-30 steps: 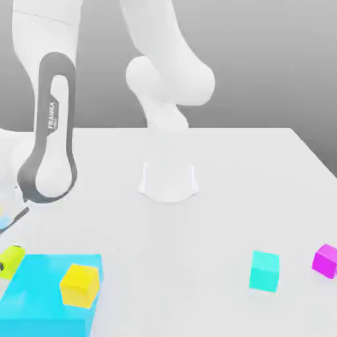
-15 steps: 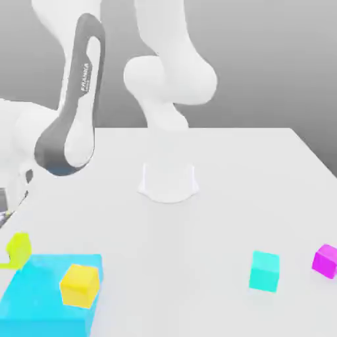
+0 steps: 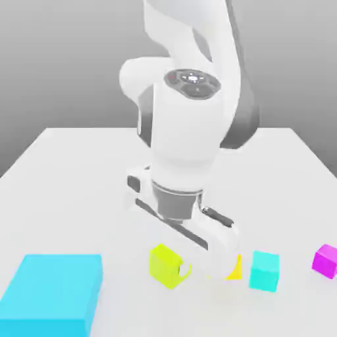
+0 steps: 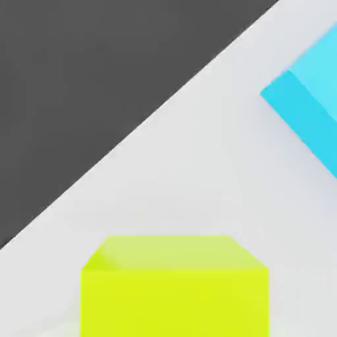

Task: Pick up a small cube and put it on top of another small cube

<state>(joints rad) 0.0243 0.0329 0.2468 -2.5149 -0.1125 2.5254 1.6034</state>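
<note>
A lime cube [image 3: 163, 263] hangs just over the table near the front middle of the exterior view, and my gripper [image 3: 179, 268] is shut on it. One white finger [image 3: 187, 269] presses its side and the other is hidden. In the hand view the lime cube [image 4: 174, 286] sits close up. To the exterior view's right a small cyan cube [image 3: 264, 270] rests on the table. A yellow cube [image 3: 234, 268] peeks out from behind my hand, right beside the cyan one. A magenta cube [image 3: 325, 260] lies at the far right.
A large flat cyan block [image 3: 52, 293] lies at the front on the exterior view's left, and its corner [image 4: 306, 105] appears in the hand view. The white arm and its base fill the middle of the white table [image 3: 79, 171]. The table edge [image 4: 131, 141] runs diagonally.
The arm has swung from the exterior view's left to the front middle, carrying the lime cube. The yellow cube is no longer on the large cyan block; yellow now shows beside the small cyan cube.
</note>
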